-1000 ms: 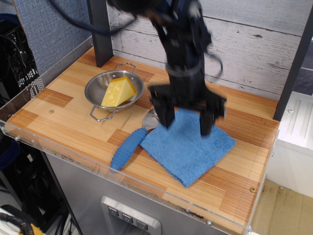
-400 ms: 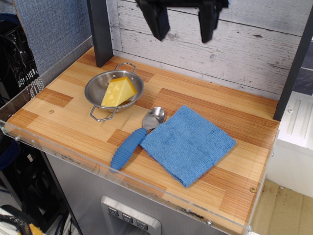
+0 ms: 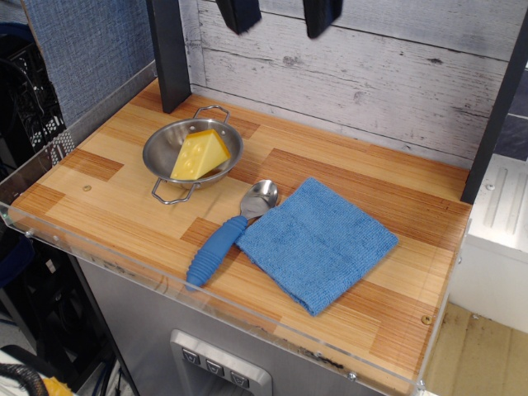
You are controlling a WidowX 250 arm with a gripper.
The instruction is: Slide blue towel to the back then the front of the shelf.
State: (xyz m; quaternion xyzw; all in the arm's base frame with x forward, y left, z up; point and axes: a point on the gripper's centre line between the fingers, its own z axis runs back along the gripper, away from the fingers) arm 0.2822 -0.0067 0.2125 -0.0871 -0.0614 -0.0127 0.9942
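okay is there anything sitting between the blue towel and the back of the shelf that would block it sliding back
Nothing visible does. Behind the blue towel, bare shelf runs to the plank backing. The spoon touches the towel's left edge, and the steel bowl holding the cheese wedge sits farther left. The gripper hangs open, high above.

The towel point(image 3: 317, 242) is blue-teal; the bench point(image 3: 124, 186) is striped in light and reddish-brown. A yellow cheese wedge point(image 3: 200, 154) sits in a silver bowl point(image 3: 161, 148). The spoon point(image 3: 223, 239) has a blue ribbed handle.
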